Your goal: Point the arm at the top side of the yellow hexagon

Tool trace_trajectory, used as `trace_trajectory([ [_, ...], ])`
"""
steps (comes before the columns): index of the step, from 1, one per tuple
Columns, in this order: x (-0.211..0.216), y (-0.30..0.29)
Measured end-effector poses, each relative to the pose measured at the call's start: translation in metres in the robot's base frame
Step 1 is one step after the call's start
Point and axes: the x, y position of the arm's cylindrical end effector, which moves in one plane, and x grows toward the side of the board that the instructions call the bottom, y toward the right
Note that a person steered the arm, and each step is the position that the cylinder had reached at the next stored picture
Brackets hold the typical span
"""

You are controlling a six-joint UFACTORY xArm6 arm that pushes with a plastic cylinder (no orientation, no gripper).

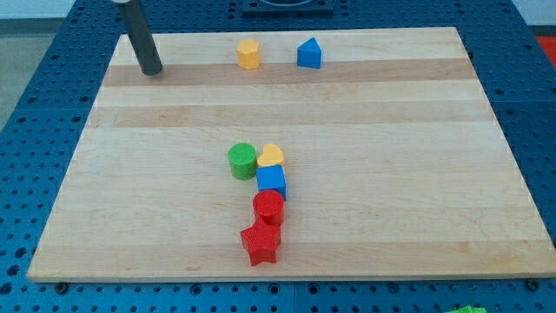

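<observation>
The yellow hexagon [248, 53] stands near the view's top edge of the wooden board, left of centre. My tip [151, 71] rests on the board at the view's top left, well to the left of the hexagon and slightly lower than it. The rod rises from there out of the top of the view. A blue block with a pointed top [309, 54] stands just right of the hexagon.
A cluster sits at the lower middle: a green cylinder [242, 161], a yellow heart-like block [271, 156], a blue cube [271, 182], a red cylinder [268, 208] and a red star [260, 243]. The board's rim [278, 280] borders a blue pegboard.
</observation>
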Motion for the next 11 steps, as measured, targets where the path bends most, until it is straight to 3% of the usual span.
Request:
trace_trajectory([
  [8,-0.051,0.009],
  [9,-0.058,0.020],
  [11,-0.063,0.098],
])
